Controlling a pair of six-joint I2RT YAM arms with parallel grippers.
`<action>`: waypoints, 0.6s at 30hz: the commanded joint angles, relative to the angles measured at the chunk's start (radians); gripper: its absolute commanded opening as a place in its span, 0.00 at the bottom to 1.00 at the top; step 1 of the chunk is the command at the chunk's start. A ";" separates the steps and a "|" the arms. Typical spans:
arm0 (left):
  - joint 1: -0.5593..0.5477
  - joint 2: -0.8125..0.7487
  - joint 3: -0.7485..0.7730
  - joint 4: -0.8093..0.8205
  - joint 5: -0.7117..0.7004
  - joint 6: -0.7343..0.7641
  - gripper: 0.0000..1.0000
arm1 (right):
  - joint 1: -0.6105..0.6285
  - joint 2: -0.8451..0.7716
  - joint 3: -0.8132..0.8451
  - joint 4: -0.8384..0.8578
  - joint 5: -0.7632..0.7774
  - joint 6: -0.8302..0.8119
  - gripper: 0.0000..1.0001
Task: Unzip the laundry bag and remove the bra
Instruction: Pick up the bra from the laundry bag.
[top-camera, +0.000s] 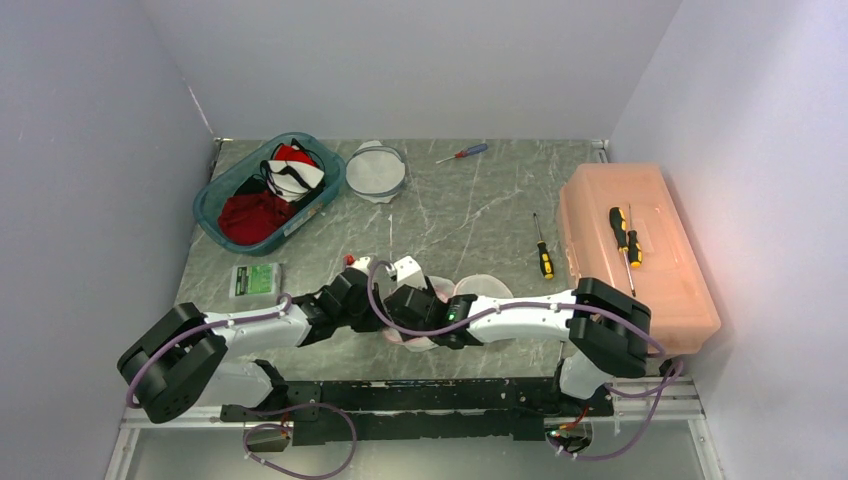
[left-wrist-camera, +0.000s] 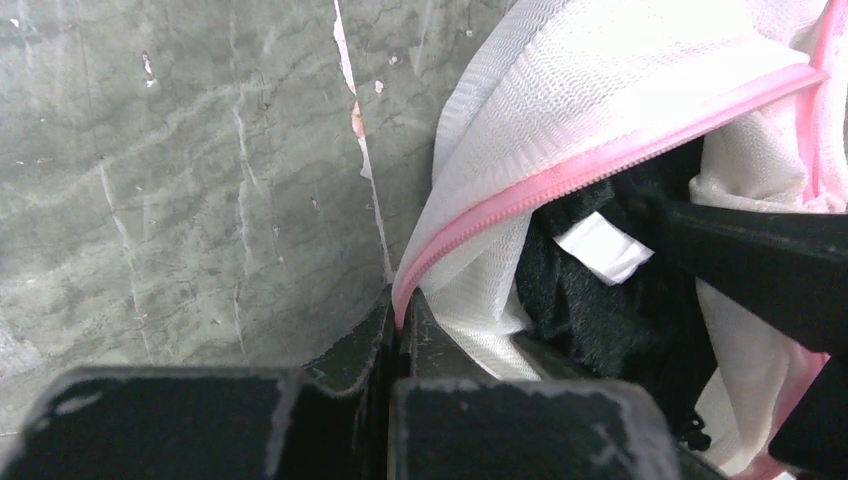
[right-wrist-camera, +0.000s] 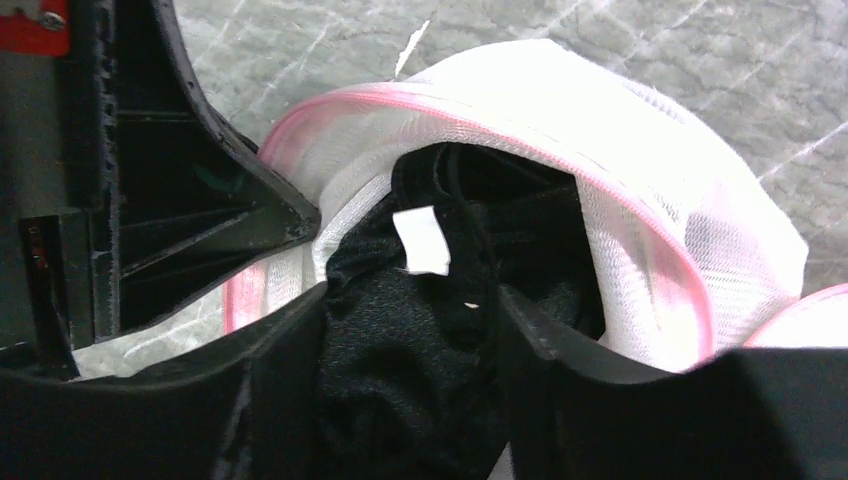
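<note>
The black fabric bra, with its small white label showing, is bunched in the mouth of the white mesh laundry bag. The bag's pink zip is already parted in an arch over it. The bag lies on the grey marbled table near the front edge, about midway between the two arm bases, where both wrists meet.

Your right gripper is the one on the bra. Its two black fingers reach into the opening and straddle the dark fabric, which fills the gap between them. The jaws stand well apart, and you cannot tell from these views whether they are pressing the bra yet or only flanking it. Your left gripper is clenched on the pink zip edge at the bag's rim, pinning that side of the mouth.

The move turns on this: the bra lies straight ahead of the right fingers, and the mouth faces them. The held rim is on the opposite, left side. Judging from that, close the right jaws on the fabric and draw back along the right arm, away from the left grip, so the bag stays behind
</note>
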 joint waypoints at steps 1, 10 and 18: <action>-0.006 0.002 -0.015 -0.018 -0.008 0.000 0.03 | -0.005 -0.015 -0.004 -0.040 0.067 0.025 0.53; -0.007 -0.007 -0.006 -0.034 -0.013 -0.007 0.03 | -0.004 -0.157 -0.064 -0.022 0.097 0.009 0.11; -0.007 -0.016 0.019 -0.083 -0.034 0.006 0.03 | -0.037 -0.375 -0.140 0.032 0.027 -0.054 0.00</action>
